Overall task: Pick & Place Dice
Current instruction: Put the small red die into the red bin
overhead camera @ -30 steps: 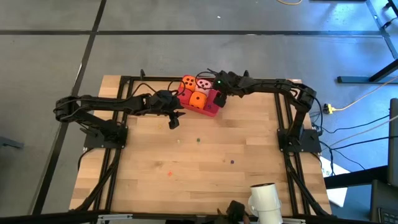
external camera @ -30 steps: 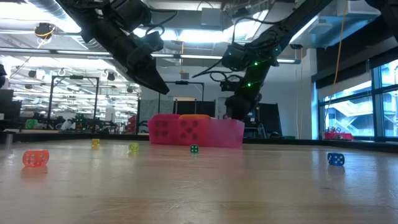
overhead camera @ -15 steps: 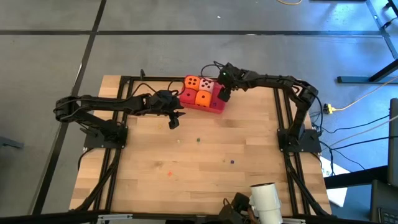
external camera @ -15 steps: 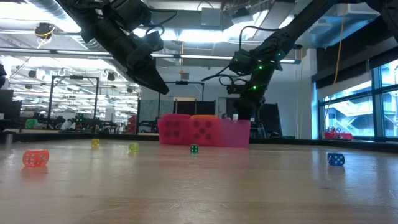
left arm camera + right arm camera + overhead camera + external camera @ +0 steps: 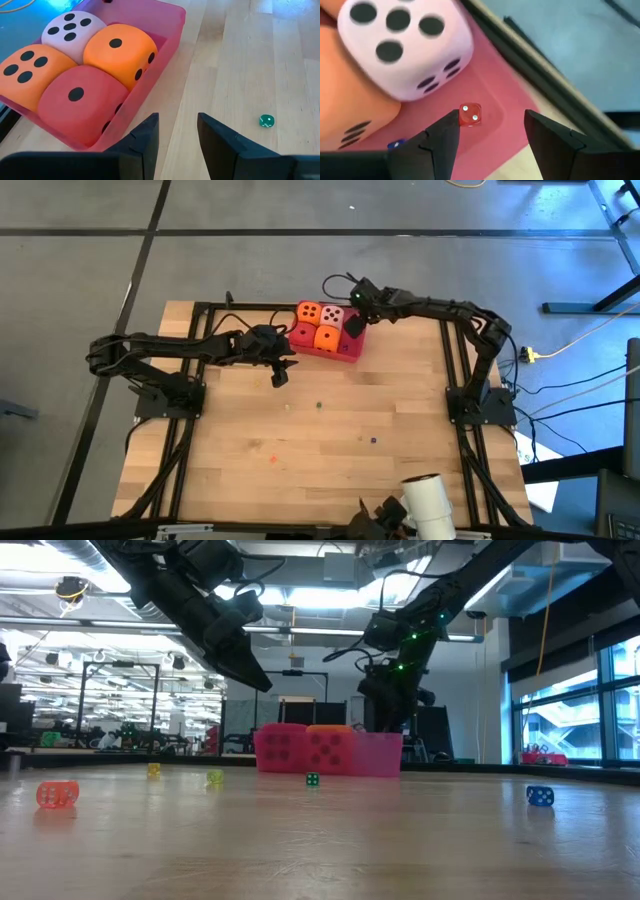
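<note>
Sitting packed together in a pink-red tray [image 5: 349,355] at the far middle of the wooden table [image 5: 320,470] are all four big soft dice. Seen from above, an orange die [image 5: 308,313] and a pale pink die [image 5: 332,316] fill the far side, with a red die [image 5: 301,335] and a second orange die [image 5: 325,337] on the near side, each touching its neighbours. Judging by this, the placing of the large dice looks finished; none lies loose on the table.

The right gripper [image 5: 492,131] hovers over the tray's far right corner, its fingers spread apart and holding nothing. Just ahead of its fingertips a tiny red die [image 5: 469,114] rests on the tray floor beside the pale pink die, and a small blue object, only partly visible, lies near it.

The left gripper [image 5: 176,131] waits just left of the tray, above the table, its fingers apart with a narrow gap and empty.

Several tiny dice remain scattered on the table, among them a green one [image 5: 266,121]. Whether these count as part of the task cannot be told.
</note>
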